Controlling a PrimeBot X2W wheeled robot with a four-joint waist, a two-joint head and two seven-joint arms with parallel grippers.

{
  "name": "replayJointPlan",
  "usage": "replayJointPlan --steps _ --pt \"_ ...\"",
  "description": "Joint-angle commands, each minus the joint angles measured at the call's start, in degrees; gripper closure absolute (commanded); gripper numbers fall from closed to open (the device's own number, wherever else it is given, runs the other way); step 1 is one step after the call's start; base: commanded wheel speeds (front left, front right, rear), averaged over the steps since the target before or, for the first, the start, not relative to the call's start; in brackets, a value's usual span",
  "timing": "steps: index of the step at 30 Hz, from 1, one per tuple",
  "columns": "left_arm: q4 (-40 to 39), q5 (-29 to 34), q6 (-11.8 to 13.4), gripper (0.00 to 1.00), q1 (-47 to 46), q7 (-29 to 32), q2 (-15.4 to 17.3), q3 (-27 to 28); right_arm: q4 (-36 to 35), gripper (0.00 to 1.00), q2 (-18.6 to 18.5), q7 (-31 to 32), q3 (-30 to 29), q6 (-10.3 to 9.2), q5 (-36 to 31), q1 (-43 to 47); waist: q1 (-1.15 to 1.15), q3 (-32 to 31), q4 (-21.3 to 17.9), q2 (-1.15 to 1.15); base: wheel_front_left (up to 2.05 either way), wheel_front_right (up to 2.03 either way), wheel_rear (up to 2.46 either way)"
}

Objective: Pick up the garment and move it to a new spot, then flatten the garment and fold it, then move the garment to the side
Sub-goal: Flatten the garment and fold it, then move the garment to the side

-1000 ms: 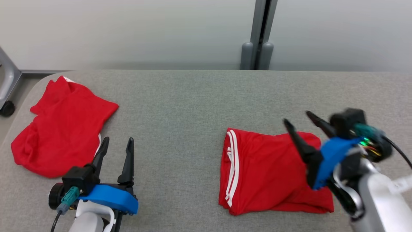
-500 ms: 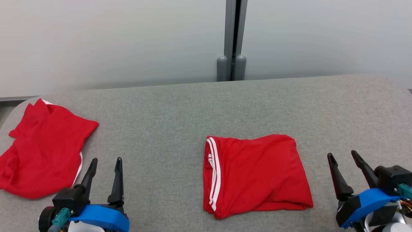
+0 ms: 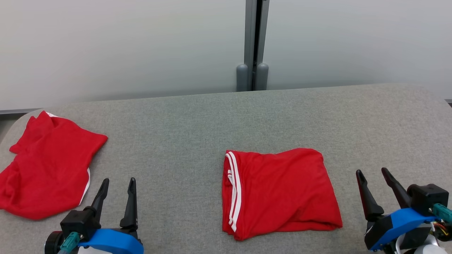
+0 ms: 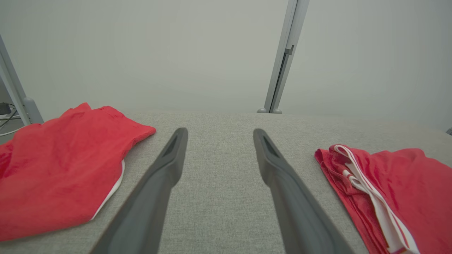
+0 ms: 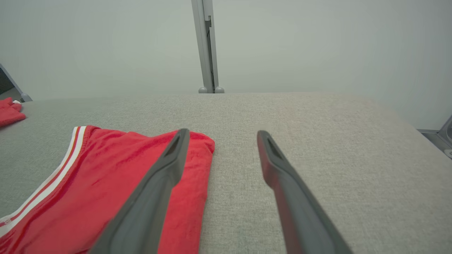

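Note:
A folded red garment (image 3: 280, 192) with white side stripes lies flat on the grey table, right of centre; the left wrist view has it at the right (image 4: 388, 190) and the right wrist view at the lower left (image 5: 99, 183). My right gripper (image 3: 372, 173) is open just right of that garment, apart from it. A second red garment (image 3: 46, 165) lies crumpled at the table's left end, also (image 4: 60, 169). My left gripper (image 3: 118, 181) stands open between the two garments with nothing between its fingers.
The grey fabric-covered table (image 3: 197, 134) has rounded corners at left and right. A grey post (image 3: 252, 42) rises behind its far edge against a pale wall. A metal frame leg (image 4: 16, 91) stands off the left end.
My right gripper has pulled back off the folded garment to the lower right. The head camera has shifted, so the whole scene sits lower. The left gripper stays put, open.

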Motion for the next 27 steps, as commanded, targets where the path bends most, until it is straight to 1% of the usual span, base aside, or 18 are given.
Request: replayJointPlan --steps 1,6,8,10,11,15,21,23,27 --pt "0.10 0.37 0.18 0.00 -0.45 -0.25 0.25 -0.06 0.49 0.00 0.04 0.50 -0.08 0.01 0.14 -0.64 0.00 0.02 -0.03 0.00 0.00 0.00 0.00" --pt "0.28 0.15 0.19 0.00 -0.41 -0.24 0.48 -0.16 0.51 0.00 0.54 1.96 -0.16 0.01 0.47 -0.20 0.00 -0.07 0.14 0.00 0.00 0.00 0.00" --pt "0.24 0.01 0.25 0.00 -0.58 -0.24 0.59 -0.10 0.63 0.00 0.80 3.99 0.43 0.01 0.92 -0.60 0.00 0.25 0.21 0.00 0.00 0.00 0.00" --pt "-0.08 -0.11 0.35 0.00 -1.02 -0.23 0.74 -0.02 -0.02 0.00 1.41 6.58 0.46 0.01 1.69 -2.87 0.00 1.10 0.16 0.00 0.00 0.00 0.00" --pt "-0.24 -0.09 0.37 0.00 -1.33 -0.20 0.80 -0.05 -0.07 0.00 1.59 8.60 0.85 0.03 1.77 -3.76 0.00 1.55 0.20 0.00 0.00 0.00 0.00" --pt "-0.80 0.17 0.41 0.00 -3.02 0.05 1.02 -0.33 0.95 0.00 3.04 19.48 -0.62 0.01 2.65 -9.31 0.00 3.92 1.03 0.00 0.00 0.00 0.00" --pt "-1.26 0.58 -0.09 0.00 -6.25 0.15 1.00 -1.37 5.51 0.00 4.93 36.67 -3.59 0.01 -0.23 -15.24 0.00 7.39 3.38 0.00 0.00 0.00 0.00" --pt "-1.02 0.50 -0.24 0.00 -7.10 0.10 0.74 -1.79 6.74 0.00 5.43 40.31 -4.62 0.02 -2.29 -16.57 0.00 8.26 4.15 0.00 0.00 0.00 0.00" --pt "-0.58 0.83 -0.33 0.00 -8.18 -0.03 0.37 -2.27 8.80 0.00 6.34 44.07 -6.14 0.01 -4.85 -17.66 0.00 9.76 5.03 0.00 0.00 0.00 0.00"
